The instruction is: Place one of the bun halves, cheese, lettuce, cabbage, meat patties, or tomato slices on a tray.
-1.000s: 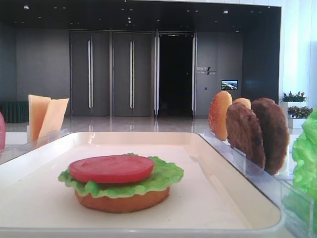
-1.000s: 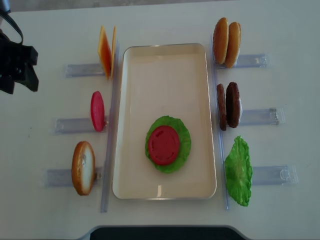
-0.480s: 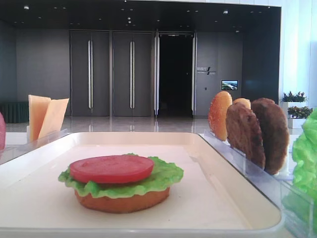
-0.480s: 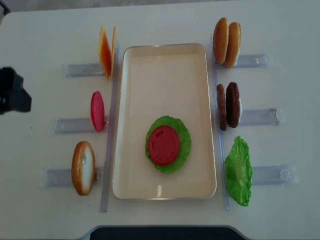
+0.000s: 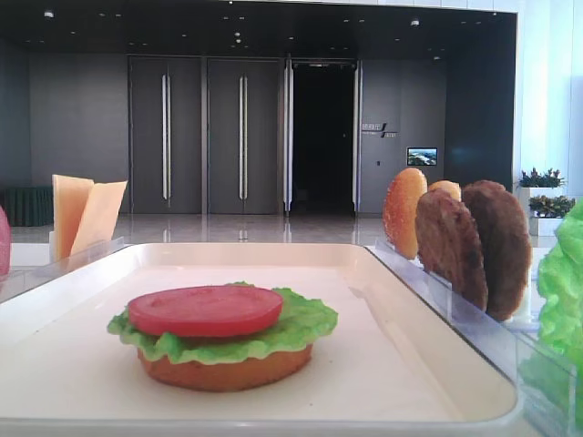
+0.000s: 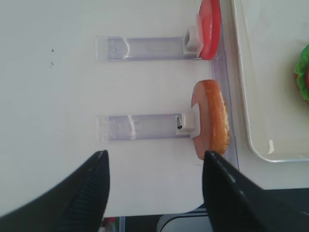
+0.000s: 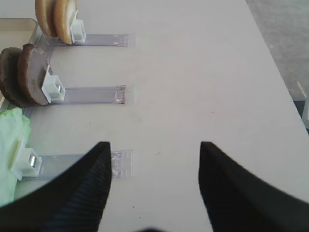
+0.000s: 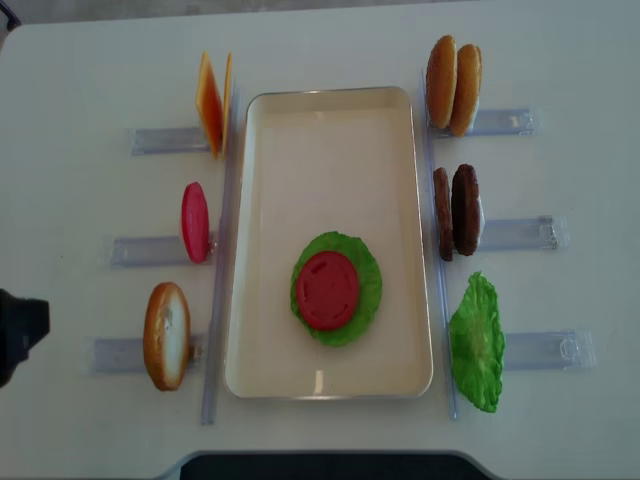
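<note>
On the cream tray lies a stack: a bun half, a lettuce leaf and a tomato slice on top. My left gripper is open and empty above the bare table, left of the rack holding a bun half and near the table's front edge. Its dark body shows at the left edge of the top view. My right gripper is open and empty over bare table right of the lettuce rack. Cabbage is out of view.
Clear racks flank the tray. On the left stand cheese, a tomato slice and a bun half. On the right stand two bun halves, two meat patties and a lettuce leaf.
My left gripper has moved down the left side of the top view, from beside the cheese rack to beside the bun rack. Nothing on the tray or racks has moved.
</note>
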